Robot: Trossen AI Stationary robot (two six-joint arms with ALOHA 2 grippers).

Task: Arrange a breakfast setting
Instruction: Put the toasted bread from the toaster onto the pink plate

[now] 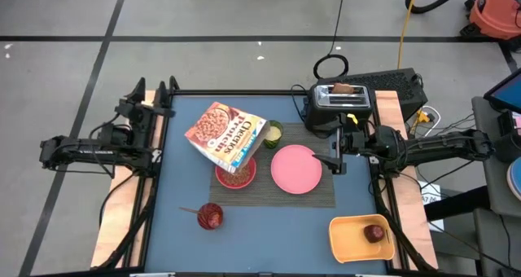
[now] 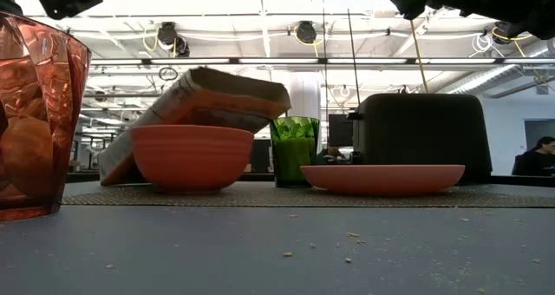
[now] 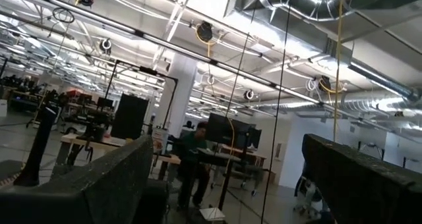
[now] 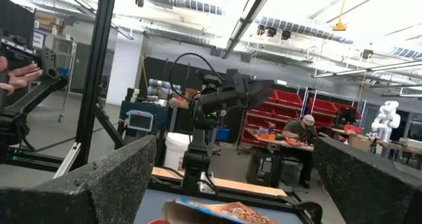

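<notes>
On the dark striped placemat (image 1: 313, 194), the Cheerios cereal box (image 1: 226, 134) leans tilted on the pink-red bowl (image 1: 234, 175) beside the larger pink plate (image 1: 295, 169), while the open, empty right end effector (image 1: 335, 158) hovers at that plate's edge and the open left end effector (image 1: 163, 94) waits well away.

You have a glossy printed cardboard Cheerios cereal box (image 1: 226, 134) leaning on a matt pink-red bowl (image 1: 235, 173). Your dark striped placemat (image 1: 313, 197) looks woven and rough, the black toaster (image 1: 338, 106) smooth plastic, the bench (image 1: 269, 232) matt blue.
</notes>
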